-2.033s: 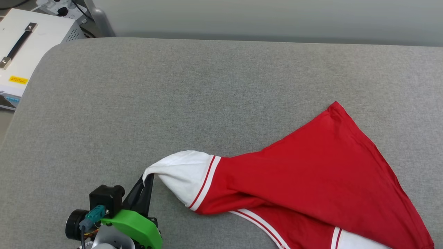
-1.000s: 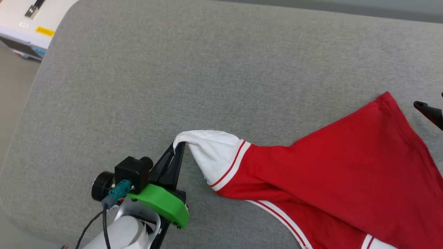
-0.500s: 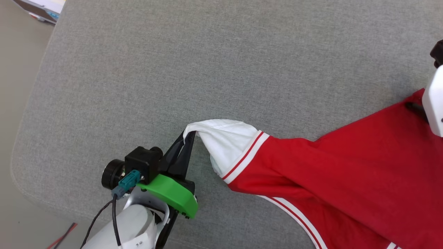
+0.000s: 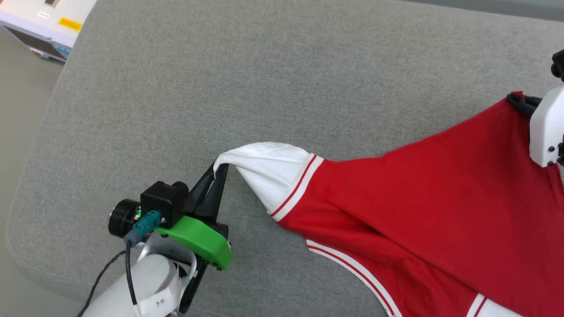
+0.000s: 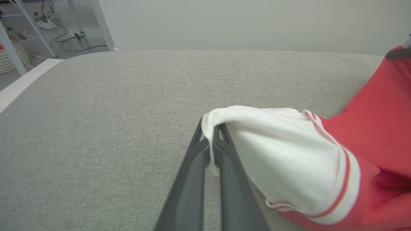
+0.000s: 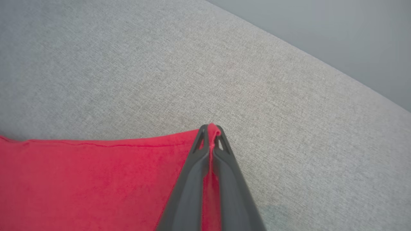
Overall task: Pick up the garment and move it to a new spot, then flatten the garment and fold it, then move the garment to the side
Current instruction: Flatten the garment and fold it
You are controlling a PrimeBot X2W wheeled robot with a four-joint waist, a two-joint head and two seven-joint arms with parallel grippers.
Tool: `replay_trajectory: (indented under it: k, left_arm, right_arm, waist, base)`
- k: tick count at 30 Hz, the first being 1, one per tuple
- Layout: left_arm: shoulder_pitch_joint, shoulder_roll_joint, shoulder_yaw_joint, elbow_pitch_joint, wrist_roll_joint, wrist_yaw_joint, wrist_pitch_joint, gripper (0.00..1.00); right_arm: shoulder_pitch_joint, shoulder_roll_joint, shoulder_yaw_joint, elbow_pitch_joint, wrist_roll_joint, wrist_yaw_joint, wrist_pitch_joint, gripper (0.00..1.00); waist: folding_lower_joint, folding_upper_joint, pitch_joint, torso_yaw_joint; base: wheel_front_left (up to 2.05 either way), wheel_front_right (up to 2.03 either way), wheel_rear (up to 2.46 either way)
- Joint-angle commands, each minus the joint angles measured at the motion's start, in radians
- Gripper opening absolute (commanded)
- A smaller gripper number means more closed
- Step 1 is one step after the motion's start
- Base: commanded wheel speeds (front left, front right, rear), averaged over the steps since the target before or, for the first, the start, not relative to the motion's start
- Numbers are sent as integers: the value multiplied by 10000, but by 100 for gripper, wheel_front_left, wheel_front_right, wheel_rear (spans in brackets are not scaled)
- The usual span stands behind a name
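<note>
The garment [image 4: 432,198], a red jersey with white sleeves and red-and-white striped trim, stretches across the grey cushion [image 4: 220,79] from the middle to the right edge of the head view. My left gripper [image 4: 219,169] is shut on the tip of the white sleeve [image 5: 282,154], pinched between its dark fingers [image 5: 199,179]. At the far right, my right gripper [image 4: 516,99] is shut on the red hem corner [image 6: 210,128], and cloth shows between its closed fingers [image 6: 192,186]. The chest print is hidden.
A white equipment box [image 4: 44,22] stands beyond the cushion's far left corner. The cushion's rounded left edge [image 4: 22,211] drops to the floor. In the left wrist view, cables and table legs [image 5: 64,29] lie on the floor behind the cushion.
My right gripper has closed on the red hem corner and lifted it. The left gripper keeps its hold on the sleeve. The head camera has shifted.
</note>
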Motion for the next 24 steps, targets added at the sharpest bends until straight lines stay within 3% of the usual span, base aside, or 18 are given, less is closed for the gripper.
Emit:
replay_trajectory:
  k: [1, 9, 15, 24]
  left_arm:
    - [-307, 173, 143, -46, 28, 44, -18, 0]
    - [-1345, 964, 660, -552, 196, 18, 445, 0]
    - [-2808, 1585, 909, -984, 537, -258, 1172, 0]
    - [-5550, 1444, 1146, -583, 769, -922, 1846, 0]
  right_arm:
    - [-108, -39, -92, -105, 74, -7, -495, 0]
    - [-15, -364, -345, -1084, 235, -7, -1856, 0]
    - [-228, -340, -1024, -1893, 37, -7, -2334, 0]
    - [-815, -14, -2000, -2680, -311, -7, -2150, 0]
  waist:
    - [-1, 0, -718, -496]
    - [-1, 0, -1541, -1184]
    - [-1, 0, -1658, -1575]
    - [-1, 0, -1142, -1871]
  base:
    - [0, 0, 0]
    - [0, 0, 0]
    - [0, 0, 0]
    - [0, 0, 0]
